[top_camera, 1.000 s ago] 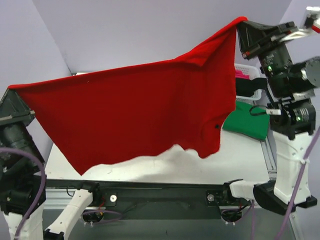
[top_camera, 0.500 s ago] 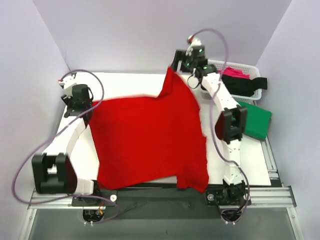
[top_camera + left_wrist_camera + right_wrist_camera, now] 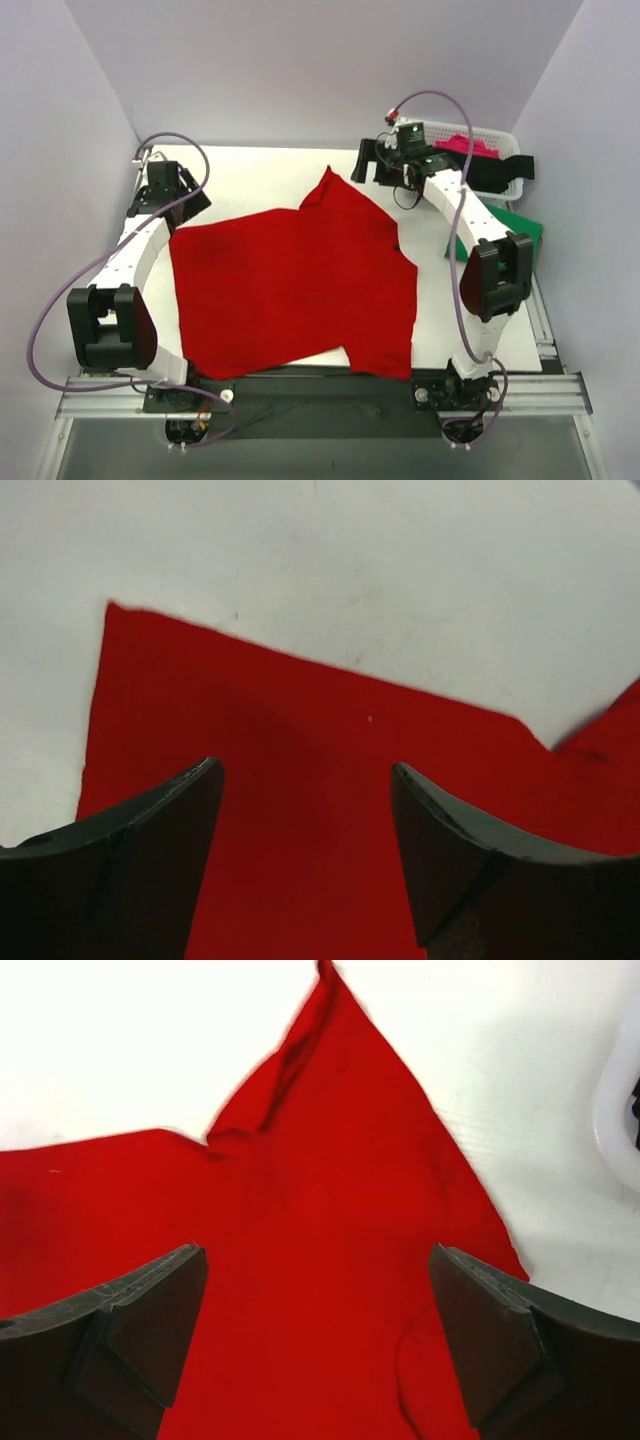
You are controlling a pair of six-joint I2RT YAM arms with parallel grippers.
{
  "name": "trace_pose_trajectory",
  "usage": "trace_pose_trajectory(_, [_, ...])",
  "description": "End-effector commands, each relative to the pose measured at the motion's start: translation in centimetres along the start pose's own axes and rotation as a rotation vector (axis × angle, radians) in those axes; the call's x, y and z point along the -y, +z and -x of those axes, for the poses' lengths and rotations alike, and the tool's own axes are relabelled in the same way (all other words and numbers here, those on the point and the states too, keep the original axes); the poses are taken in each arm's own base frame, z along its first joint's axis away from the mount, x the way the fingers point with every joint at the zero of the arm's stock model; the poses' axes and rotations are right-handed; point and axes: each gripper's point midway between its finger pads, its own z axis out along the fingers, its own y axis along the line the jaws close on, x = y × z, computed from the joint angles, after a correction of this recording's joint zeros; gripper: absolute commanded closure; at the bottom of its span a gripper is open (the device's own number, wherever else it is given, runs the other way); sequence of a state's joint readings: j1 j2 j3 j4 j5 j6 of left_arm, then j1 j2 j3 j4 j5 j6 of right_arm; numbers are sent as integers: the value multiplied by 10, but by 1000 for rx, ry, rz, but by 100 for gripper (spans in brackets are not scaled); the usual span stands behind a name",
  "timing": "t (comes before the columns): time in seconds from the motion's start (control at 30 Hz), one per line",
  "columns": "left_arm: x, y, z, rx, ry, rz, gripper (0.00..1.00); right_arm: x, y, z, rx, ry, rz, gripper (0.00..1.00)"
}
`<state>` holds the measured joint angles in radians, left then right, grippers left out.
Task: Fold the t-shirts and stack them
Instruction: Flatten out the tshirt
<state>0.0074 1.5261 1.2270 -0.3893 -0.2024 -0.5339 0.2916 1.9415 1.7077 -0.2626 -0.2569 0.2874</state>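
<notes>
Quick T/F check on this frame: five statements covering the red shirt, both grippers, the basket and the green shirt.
1. The red t-shirt lies spread on the table. True.
2. The left gripper is shut on the red t-shirt. False: it is open and grips nothing.
3. The right gripper is open. True.
4. The green t-shirt is in the basket. False: it lies on the table beside the basket.
5. A pink t-shirt is in the basket. True.
</notes>
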Motion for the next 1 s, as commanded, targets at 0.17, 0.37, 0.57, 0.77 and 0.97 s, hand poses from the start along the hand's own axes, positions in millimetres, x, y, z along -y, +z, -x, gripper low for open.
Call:
trace_pose_trajectory(0.17, [-3, -23, -98, -337, -134, -83, 21, -5, -44, -55, -66, 68, 49, 1])
trace_pose_trajectory(0.37, [-14, -9, -134, -473, -138, -55, 18, -2, -45, -101, -176, 153, 56, 0])
trace_pose_trajectory(0.57, [-24, 11, -153, -582, -75, -5, 18, 3, -37, -139, -294, 238, 47, 0])
trace_pose_trajectory(0.77, [-24, 37, -157, -608, -42, -2, 18, 14, -22, -159, -370, 243, 14, 1])
trace_pose_trajectory(0.97, [-19, 63, -152, -617, -7, 6, 18, 21, -1, -173, -450, 265, -15, 2])
